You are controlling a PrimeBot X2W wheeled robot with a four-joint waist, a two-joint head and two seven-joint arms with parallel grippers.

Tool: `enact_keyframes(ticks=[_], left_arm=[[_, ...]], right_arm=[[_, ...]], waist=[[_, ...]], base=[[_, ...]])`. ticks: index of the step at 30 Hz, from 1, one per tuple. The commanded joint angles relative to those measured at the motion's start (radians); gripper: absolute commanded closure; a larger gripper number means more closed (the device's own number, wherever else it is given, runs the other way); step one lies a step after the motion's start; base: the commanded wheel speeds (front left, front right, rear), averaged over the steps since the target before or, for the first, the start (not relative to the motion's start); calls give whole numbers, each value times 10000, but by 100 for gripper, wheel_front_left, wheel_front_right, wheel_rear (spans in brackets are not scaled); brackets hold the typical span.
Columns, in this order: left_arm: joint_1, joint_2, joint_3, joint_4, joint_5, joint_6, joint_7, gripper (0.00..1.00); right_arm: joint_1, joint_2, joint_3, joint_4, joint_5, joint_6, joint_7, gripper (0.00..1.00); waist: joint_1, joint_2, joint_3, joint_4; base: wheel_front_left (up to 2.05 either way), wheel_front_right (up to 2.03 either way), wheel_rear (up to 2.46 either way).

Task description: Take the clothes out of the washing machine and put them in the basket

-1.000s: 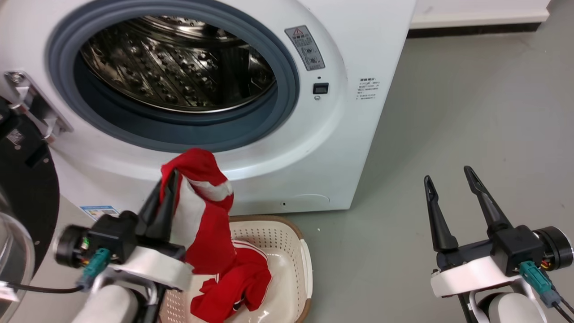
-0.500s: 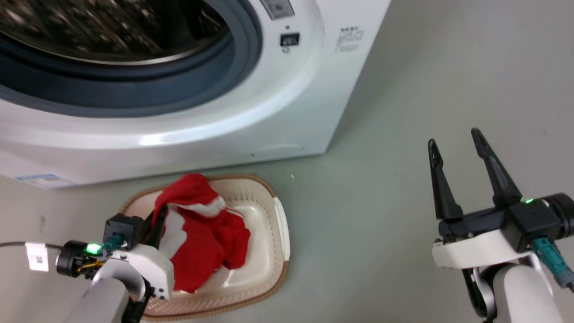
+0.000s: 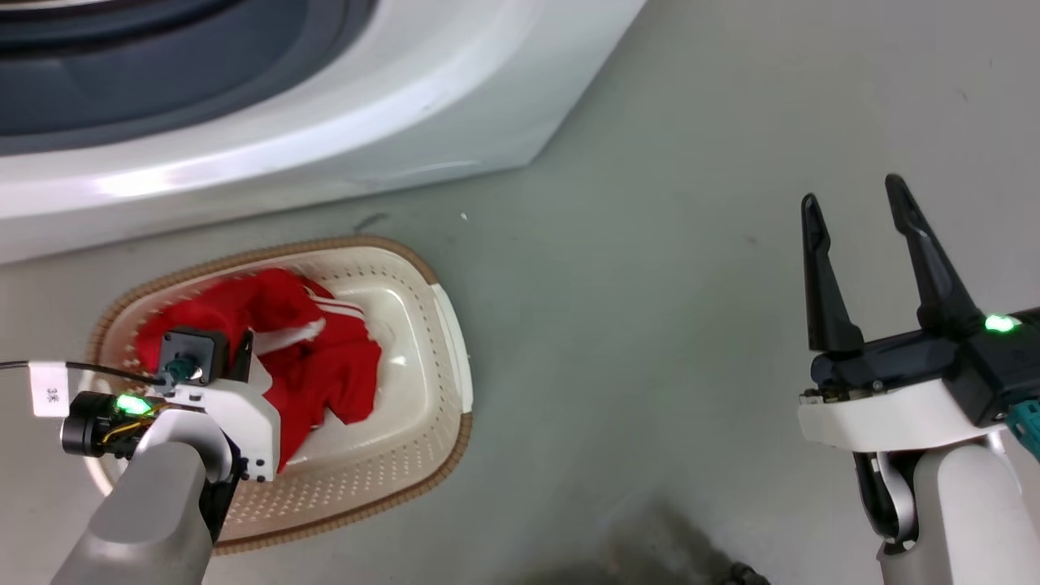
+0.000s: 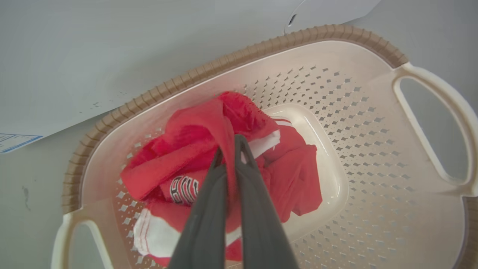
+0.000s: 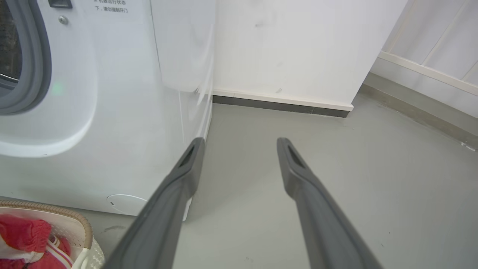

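The red clothes [image 3: 325,366] with white stripes lie bunched inside the cream basket [image 3: 390,244], which stands on the floor in front of the white washing machine [image 3: 325,106]. My left gripper [image 4: 229,144] reaches down into the basket [image 4: 231,59] and is shut on a fold of the red clothes [image 4: 186,130]; in the head view its wrist covers the fingers. My right gripper [image 3: 851,193] hangs open and holds nothing over bare floor to the right, well away from the basket. In the right wrist view the right gripper [image 5: 241,142] points over bare floor to the right of the washing machine.
Grey floor [image 3: 650,325] stretches between the basket and my right arm. A white wall with a dark baseboard [image 5: 280,106] runs behind the machine. A tagged cable [image 3: 49,382] trails from my left wrist. The basket's rim [image 5: 56,211] is at my right gripper's lower left.
The head camera has tilted down, so the drum has left the view. My left gripper has lowered the hanging red garment into the basket, still shut on it. The right gripper stays open.
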Motion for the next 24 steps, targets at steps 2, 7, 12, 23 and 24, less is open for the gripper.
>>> enact_keyframes(ticks=[2, 7, 12, 23, 24], left_arm=[[-240, -98, 65, 243, 43, -16, -22, 100], [-593, -238, 187, 873, 126, 37, -21, 100], [-603, -468, 355, 1237, 118, 161, -21, 100], [164, -873, 1230, -221, 237, -254, -20, 0], [331, -919, 1330, -476, 305, -332, -22, 0]], right_arm=[[-151, 16, -24, -70, 31, -14, -24, 0], [-295, 16, -80, -137, -43, -14, -23, 0], [-432, 14, -64, -100, -117, -14, -23, 0], [-176, 14, -242, 240, -375, -14, -23, 0], [-103, 13, -268, 285, -423, -14, -25, 0]], waist=[[-2, -1, 489, -236], [-2, -1, 831, -244], [-2, -1, 834, -232], [-2, -1, -463, 360], [-2, -1, -700, 449]], base=[[0, 0, 0], [0, 0, 0], [0, 0, 0], [0, 0, 0], [0, 0, 0]])
